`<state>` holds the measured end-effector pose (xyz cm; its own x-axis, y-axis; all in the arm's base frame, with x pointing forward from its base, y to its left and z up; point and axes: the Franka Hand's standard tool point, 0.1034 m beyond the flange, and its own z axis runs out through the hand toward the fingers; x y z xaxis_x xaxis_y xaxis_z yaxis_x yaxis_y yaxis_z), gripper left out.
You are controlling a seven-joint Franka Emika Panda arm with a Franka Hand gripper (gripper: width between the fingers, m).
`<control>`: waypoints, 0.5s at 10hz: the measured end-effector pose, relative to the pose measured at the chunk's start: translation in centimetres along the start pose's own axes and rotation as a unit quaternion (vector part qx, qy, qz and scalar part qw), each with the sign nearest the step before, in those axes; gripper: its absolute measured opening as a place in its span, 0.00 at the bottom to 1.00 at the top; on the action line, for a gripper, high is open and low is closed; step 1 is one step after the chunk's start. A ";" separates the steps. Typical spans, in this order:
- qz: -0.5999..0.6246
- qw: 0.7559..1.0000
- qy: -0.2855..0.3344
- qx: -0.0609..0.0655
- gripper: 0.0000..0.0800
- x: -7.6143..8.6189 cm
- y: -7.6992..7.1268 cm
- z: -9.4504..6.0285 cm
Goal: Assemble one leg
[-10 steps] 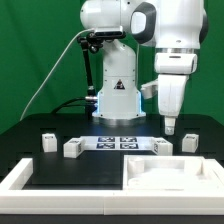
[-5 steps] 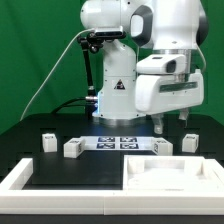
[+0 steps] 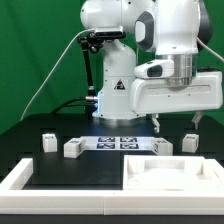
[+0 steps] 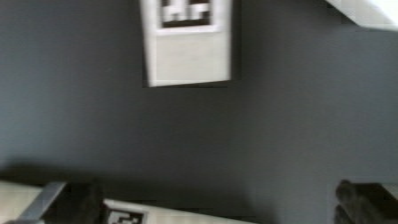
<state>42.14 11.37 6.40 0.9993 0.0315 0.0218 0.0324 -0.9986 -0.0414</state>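
Note:
Four small white legs lie on the black table: two at the exterior view's left and two at its right. My gripper hangs open and empty just above the two right legs, its fingers spread wide. In the wrist view the gripper is open, with dark fingertips at both sides. A white tagged block lies low between them, not held. Another white tagged block lies farther off on the dark table.
The marker board lies in the middle between the leg pairs. The large white tray-like piece sits at the front right. A white L-shaped frame lies at the front left. The robot base stands behind.
The wrist has turned, so the gripper now shows broadside with both fingers spread apart. It stays above the right pair of legs. No part has moved.

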 end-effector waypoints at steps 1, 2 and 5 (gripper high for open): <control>0.063 0.998 -0.004 0.005 0.81 -0.5 -0.9 0.1; 0.115 0.993 -0.007 0.010 0.81 -0.7 -1.7 0.2; 0.186 0.982 -0.008 0.017 0.81 -0.8 -1.9 0.3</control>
<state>41.25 13.28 6.15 0.9425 -0.3336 -0.0172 -0.3339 -0.9394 -0.0776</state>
